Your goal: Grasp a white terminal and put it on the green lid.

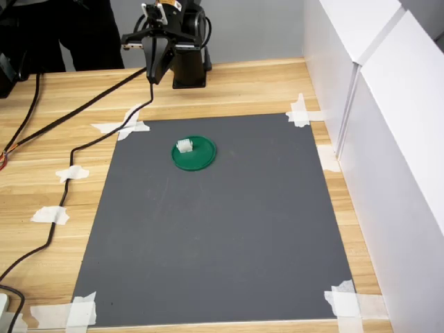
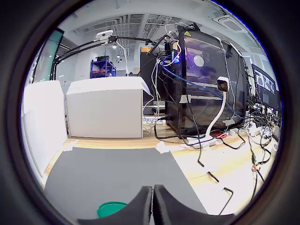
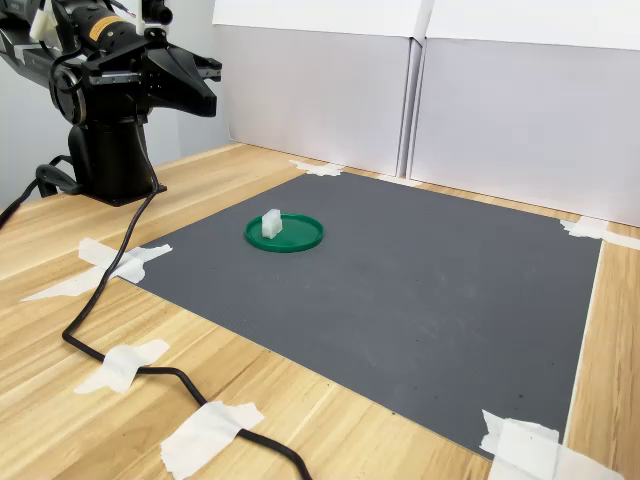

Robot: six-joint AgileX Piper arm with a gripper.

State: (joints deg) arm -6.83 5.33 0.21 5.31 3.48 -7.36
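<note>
The white terminal (image 1: pixel 184 146) (image 3: pixel 271 223) stands on the green lid (image 1: pixel 198 157) (image 3: pixel 295 237), toward the first exterior view's left part of the disc. The lid lies on the dark grey mat (image 1: pixel 222 229) (image 3: pixel 420 290). My gripper (image 1: pixel 155 75) (image 3: pixel 208 90) (image 2: pixel 153 199) is raised near the arm's base, well behind the lid, with its two fingers pressed together and nothing between them. In the wrist view only a slice of the green lid (image 2: pixel 110 208) shows beside the fingers; the terminal is hidden there.
White panels (image 1: pixel 388 139) (image 3: pixel 420 90) wall the mat's far sides. A black cable (image 1: pixel 69 166) (image 3: pixel 120 290) runs across the wooden table (image 1: pixel 41 187), held by white tape pieces (image 1: pixel 50 215) (image 3: pixel 120 365). The arm's base (image 1: pixel 189 66) (image 3: pixel 110 160) stands behind the mat.
</note>
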